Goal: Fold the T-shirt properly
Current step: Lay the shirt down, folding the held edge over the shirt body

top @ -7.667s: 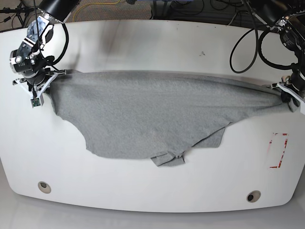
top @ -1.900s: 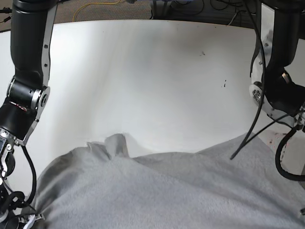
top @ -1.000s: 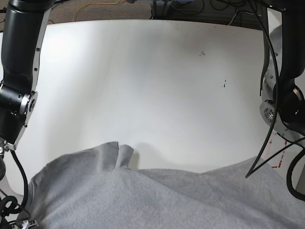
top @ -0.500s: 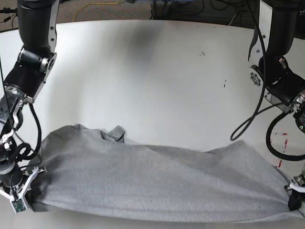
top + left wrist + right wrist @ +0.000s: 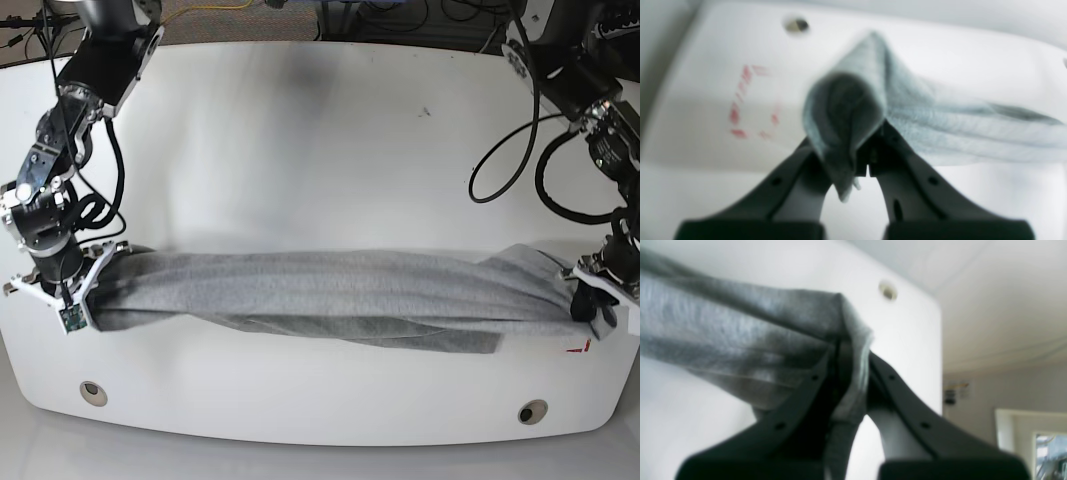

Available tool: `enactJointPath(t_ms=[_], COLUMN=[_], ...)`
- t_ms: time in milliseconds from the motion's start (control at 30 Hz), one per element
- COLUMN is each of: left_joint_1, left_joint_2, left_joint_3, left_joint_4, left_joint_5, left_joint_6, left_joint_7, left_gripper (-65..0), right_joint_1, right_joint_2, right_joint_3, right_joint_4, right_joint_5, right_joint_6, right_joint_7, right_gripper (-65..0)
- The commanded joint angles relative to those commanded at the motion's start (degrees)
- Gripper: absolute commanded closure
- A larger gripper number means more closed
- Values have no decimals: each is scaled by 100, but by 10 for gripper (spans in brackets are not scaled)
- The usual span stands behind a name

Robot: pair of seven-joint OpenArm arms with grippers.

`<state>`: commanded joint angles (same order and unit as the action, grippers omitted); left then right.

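T-shirt (image 5: 320, 300) is stretched into a long bunched band across the white tabletop (image 5: 330, 150), strung between both hands. Left hand (image 5: 592, 296) pinches one end, right hand (image 5: 72, 290) pinches the other.

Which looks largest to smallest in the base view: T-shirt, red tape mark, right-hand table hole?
1. T-shirt, stretched across most of the table.
2. Table hole and red tape mark: both tiny, too alike to rank; the mark is mostly hidden.
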<state>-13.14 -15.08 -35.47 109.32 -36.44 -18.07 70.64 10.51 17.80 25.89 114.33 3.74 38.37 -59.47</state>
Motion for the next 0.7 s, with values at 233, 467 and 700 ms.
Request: enactJointPath(t_ms=[233,467,700], left_joint_1=[1055,1952,2690], left_joint_2=[-308,-378,-378], left_joint_3=[-255,-642,-747], left_joint_4=[0,0,-9], left_joint_5=[-527,-791,-782], left_joint_6=[18,18,18], left_joint_7=[0,0,0], left_gripper=[0,0,0], right_joint_1=[-985,-1732,-2505], right_joint_2=[-334,-703,-1011], right_joint_3=[440,835,923], right_joint_4=[149,149,132], right_joint_5=[0,-53,-18], right_joint_6=[9,163,163], right_joint_7=[0,18,26], right_gripper=[0,0,0])
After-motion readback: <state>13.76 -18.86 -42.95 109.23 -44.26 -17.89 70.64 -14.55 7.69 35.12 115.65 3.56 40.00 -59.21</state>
